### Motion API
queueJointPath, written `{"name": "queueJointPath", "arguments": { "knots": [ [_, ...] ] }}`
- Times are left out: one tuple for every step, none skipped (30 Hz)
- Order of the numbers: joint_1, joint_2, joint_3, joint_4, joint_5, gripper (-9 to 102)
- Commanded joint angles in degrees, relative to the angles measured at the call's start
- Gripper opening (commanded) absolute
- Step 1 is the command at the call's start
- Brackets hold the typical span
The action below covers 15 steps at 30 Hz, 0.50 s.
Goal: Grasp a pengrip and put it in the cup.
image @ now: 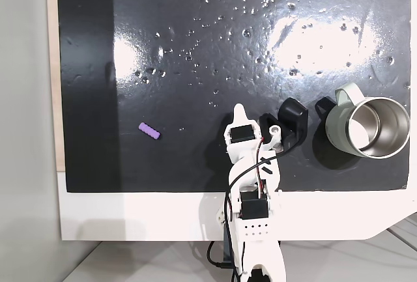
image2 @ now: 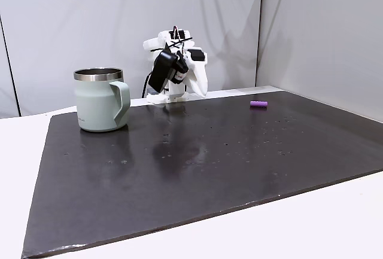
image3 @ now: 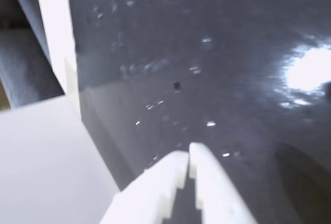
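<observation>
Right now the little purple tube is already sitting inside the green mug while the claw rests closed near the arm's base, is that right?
Not quite. The purple tube lies on the black mat, far from the green mug, as a fixed view from above shows; the mug's steel interior holds nothing. The rest stands: the claw is closed, tucked near the arm's base.

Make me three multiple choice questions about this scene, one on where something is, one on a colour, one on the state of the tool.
1. In the overhead fixed view, the pengrip lies:
A. inside the cup
B. on the dark mat, left of the arm
C. between the tool's fingers

2. The cup outside is:
A. red
B. pale mint green
C. black

3. The tool is:
A. shut, empty
B. wide open
C. shut on the pengrip

Answers: 1 B, it rests alone on the mat. 2 B, green wall, steel inside. 3 A, wrist view shows fingertips together, nothing between.
</observation>
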State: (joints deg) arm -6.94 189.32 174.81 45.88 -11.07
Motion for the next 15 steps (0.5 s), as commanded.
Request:
{"name": "queueJointPath", "arguments": {
  "knots": [
    [-3.3,0.1,-11.0,1.9,-7.9,0],
    [-4.1,-1.1,-13.3,2.6,-10.2,0],
    [-5.1,-2.6,-15.6,3.2,-12.6,0],
    [-6.1,-4.8,-18.2,3.6,-14.8,0],
    [-7.1,-7.6,-21.0,4.0,-17.0,0],
    [-8.5,-10.9,-24.1,4.6,-19.4,0],
    [-10.0,-14.5,-27.4,5.4,-22.0,0],
    [-11.5,-18.0,-30.8,6.3,-24.3,0],
    [-12.9,-21.5,-34.2,6.9,-26.7,0],
    [-14.5,-25.1,-37.6,7.6,-29.2,0],
    [-16.1,-28.7,-41.2,8.6,-31.6,0],
    [-17.6,-32.3,-44.9,9.8,-33.6,0],
    [-19.2,-36.0,-49.0,11.6,-35.8,0],
    [-20.8,-39.7,-53.3,13.6,-37.5,0],
    [-22.2,-43.2,-57.4,15.5,-38.8,0]
  ]
}}
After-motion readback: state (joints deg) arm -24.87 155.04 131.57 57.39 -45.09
